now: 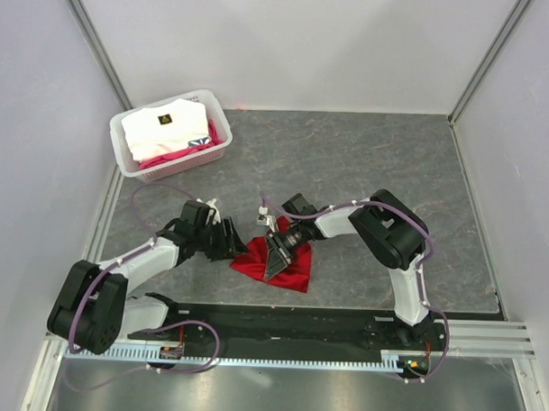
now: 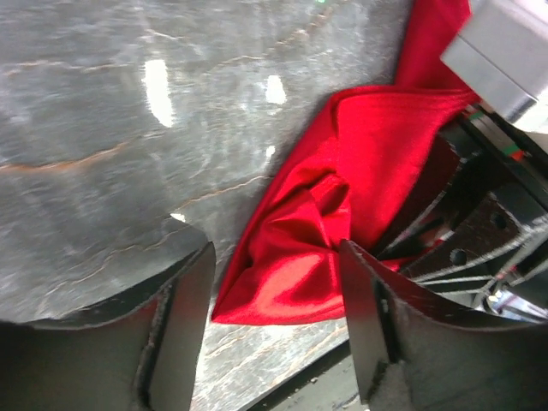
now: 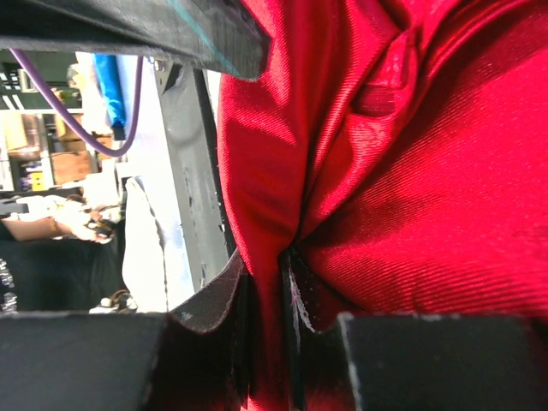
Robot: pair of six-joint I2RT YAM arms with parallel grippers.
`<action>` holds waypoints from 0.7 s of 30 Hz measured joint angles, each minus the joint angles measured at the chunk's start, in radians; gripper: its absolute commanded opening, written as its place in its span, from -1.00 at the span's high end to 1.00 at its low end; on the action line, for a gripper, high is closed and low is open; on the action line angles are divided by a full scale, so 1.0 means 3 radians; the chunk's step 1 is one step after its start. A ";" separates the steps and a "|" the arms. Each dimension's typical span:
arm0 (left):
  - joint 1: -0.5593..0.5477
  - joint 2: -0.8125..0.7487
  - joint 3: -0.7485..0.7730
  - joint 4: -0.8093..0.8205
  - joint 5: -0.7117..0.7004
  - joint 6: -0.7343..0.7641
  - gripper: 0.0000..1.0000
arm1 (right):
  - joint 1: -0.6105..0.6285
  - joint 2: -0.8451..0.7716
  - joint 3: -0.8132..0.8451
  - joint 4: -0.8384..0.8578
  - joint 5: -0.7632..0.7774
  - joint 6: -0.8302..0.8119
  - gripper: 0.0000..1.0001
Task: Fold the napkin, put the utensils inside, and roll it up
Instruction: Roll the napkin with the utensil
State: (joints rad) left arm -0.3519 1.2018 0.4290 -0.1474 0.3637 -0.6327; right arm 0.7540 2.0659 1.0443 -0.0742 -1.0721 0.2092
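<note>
The grey marbled surface (image 1: 366, 164) is sitting inside white walls with metal corner posts. A white plastic basket (image 1: 121, 148) is standing at the far left corner, holding folded white and pink fabric (image 1: 169, 125), well apart from both arms. A black mounting rail (image 1: 280, 318) is running along the near edge, with purple cables looping off each arm.

The napkin (image 1: 296, 275) is lying near the middle of the surface, close to the near edge and just beyond the rail. A broad stretch of surface is lying between it and the far and right walls. The two arms are converging on it from either side, their wrists near each other. In the left wrist view the right arm's black gripper body is crowding in just beside the left gripper's own finger.

The left gripper (image 1: 233, 244) is hovering at the napkin's left edge with its fingers (image 2: 180, 325) spread apart, gripping nothing. The right gripper (image 1: 277, 256) is standing over the cloth with its fingers (image 3: 224, 295) clenched on a raised fold of the napkin.

The napkin is showing as bright red, glossy fabric, bunched into a roughly triangular heap with deep creases gathering toward the pinched fold.
</note>
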 measured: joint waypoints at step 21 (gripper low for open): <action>0.0018 0.0237 -0.0019 -0.0008 0.0188 -0.0072 0.96 | -0.0057 0.0056 0.0114 -0.0178 -0.0130 0.0025 -0.14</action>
State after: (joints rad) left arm -0.3466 1.2728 0.4232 -0.1497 0.4202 -0.6544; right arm 0.7368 2.0827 1.0786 -0.1276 -1.1110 0.2169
